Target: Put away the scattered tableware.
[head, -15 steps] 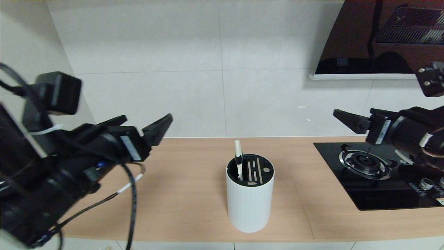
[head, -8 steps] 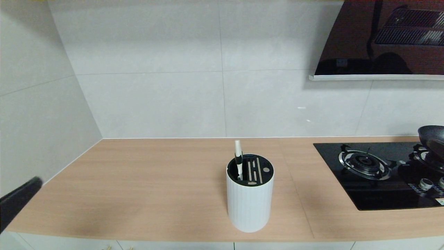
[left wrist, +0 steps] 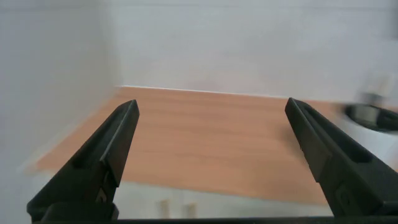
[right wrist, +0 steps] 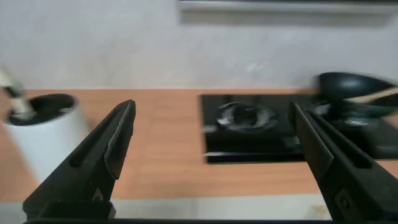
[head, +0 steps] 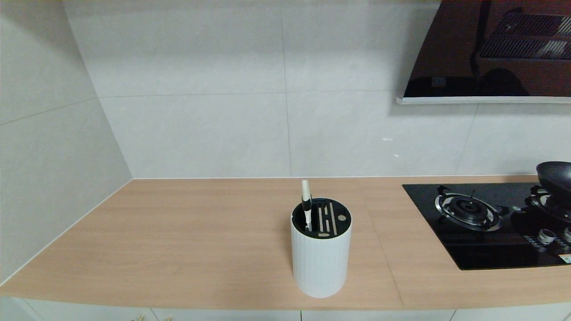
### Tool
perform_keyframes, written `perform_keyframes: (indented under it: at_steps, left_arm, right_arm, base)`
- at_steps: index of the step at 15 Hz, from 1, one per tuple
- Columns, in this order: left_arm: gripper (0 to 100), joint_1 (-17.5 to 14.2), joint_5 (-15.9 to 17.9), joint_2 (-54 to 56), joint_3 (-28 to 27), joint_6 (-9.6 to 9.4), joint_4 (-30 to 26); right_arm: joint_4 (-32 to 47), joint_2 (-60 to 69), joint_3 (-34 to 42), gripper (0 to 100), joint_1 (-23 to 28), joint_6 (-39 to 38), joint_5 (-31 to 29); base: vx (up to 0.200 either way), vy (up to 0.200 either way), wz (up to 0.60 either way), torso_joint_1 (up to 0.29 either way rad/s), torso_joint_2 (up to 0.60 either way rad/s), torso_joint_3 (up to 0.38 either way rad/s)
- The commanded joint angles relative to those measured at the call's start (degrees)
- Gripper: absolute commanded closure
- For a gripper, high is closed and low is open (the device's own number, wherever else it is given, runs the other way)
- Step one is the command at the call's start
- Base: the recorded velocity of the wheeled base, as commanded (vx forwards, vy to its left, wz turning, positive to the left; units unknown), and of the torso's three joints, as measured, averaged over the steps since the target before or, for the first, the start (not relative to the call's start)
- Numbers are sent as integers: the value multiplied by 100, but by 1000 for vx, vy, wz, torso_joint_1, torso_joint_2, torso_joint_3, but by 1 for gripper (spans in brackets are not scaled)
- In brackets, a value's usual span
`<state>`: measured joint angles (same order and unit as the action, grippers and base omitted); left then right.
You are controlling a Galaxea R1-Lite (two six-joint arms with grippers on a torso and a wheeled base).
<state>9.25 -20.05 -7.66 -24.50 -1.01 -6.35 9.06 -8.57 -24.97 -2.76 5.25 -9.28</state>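
wood counter point(head: 178, 240), end effectors point(left wrist: 211, 102) point(right wrist: 212, 104) wide open

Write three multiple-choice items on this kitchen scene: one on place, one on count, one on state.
1. Where does the white holder stand? A) in a sink B) on the wooden counter C) on a shelf
2. How many utensils stand in the holder? A) one B) three C) five
3. The left tool is: A) shut B) open C) gripping a spoon
Answers: B, it rests on the counter's wood; A, a single white handle sticks up; B, its fingers stand wide apart, nothing between.
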Motion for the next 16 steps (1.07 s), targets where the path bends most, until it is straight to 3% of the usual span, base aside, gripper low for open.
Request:
perform_keyframes:
  at_steps: [1,3,4,5,6,7,9,10,12,14,16]
  left_arm:
    - [0,-416,-34,212,16,-13,46]
    - [0,-987,160,766,227,-127,-15]
    - [0,-978,54,748,350,-136,20]
    - [0,-978,-280,748,745,-4,117]
    - [0,-978,-271,757,772,5,117]
    - [0,-969,-245,757,1580,40,363]
    - [0,-969,1,757,2239,-92,908]
    - [0,-969,309,757,2450,-259,1031]
    - [0,-969,775,757,2450,-303,872]
    - [0,-969,1548,757,2450,-373,864]
    - [0,-969,1768,757,2450,-400,828]
  right_arm:
    - [140,857,255,0,258,178,22]
    - [35,857,589,0,258,160,-118]
    - [-9,857,721,0,258,160,-109]
    - [-299,857,1275,0,258,99,-101]
    - [-334,857,1310,0,258,90,-101]
    - [-1512,857,2426,0,258,-24,-74]
    - [-1354,857,2479,0,258,-165,128]
    - [-1222,857,2497,0,258,-253,277]
    - [-1213,857,2497,0,258,-279,462]
    - [-739,848,2453,0,258,-271,1112]
    - [-932,848,2488,0,258,-271,1147]
  base:
    - [0,0,0,0,0,0]
    - [0,0,0,0,0,0]
    - [0,0,0,0,0,0]
    - [0,0,0,0,0,0]
    - [0,0,0,0,0,0]
    - [0,0,0,0,0,0]
    - [0,0,0,0,0,0]
    - [0,0,0,0,0,0]
    - [0,0,0,0,0,0]
    - [0,0,0,0,0,0]
    - [0,0,0,0,0,0]
